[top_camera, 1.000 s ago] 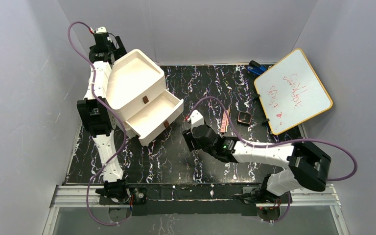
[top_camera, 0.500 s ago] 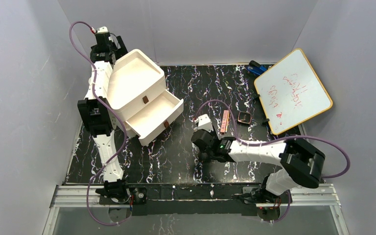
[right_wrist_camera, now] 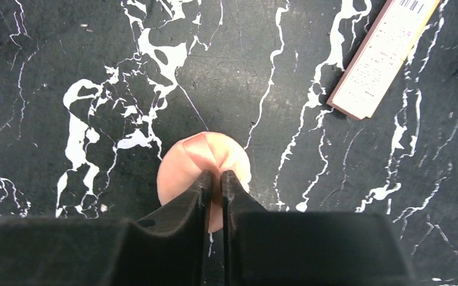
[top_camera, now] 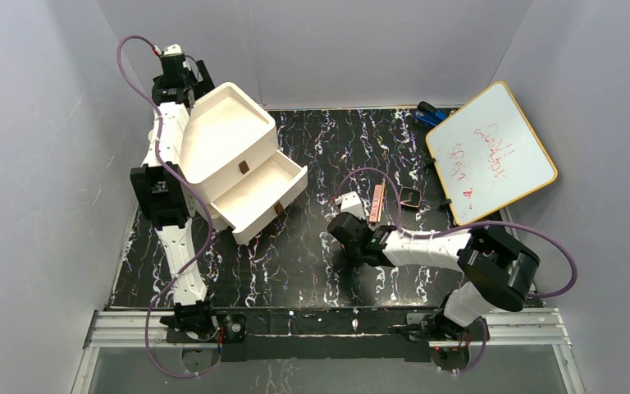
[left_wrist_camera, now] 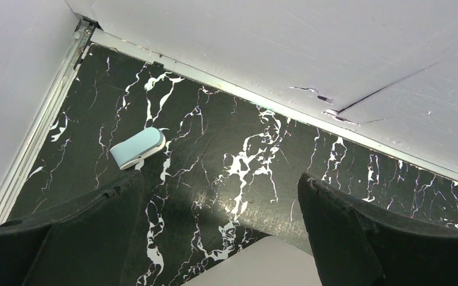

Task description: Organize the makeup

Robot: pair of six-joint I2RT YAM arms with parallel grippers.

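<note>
In the right wrist view, my right gripper is shut on a soft pale pink round pad lying on the black marble table; the pad puckers between the fingertips. A slim pink-brown stick box lies apart from it at the upper right. From above, the right gripper hides the pad, with the stick box and a small dark square compact just beyond. My left gripper hangs open behind the white drawer box, holding nothing.
The drawer box's lower drawer stands pulled out toward the middle. A whiteboard with red writing leans at the right, with a blue object behind it. A small light-blue piece lies near the back wall.
My right gripper has moved right and toward the near edge, come down and closed on the pink pad. The left arm has not moved.
</note>
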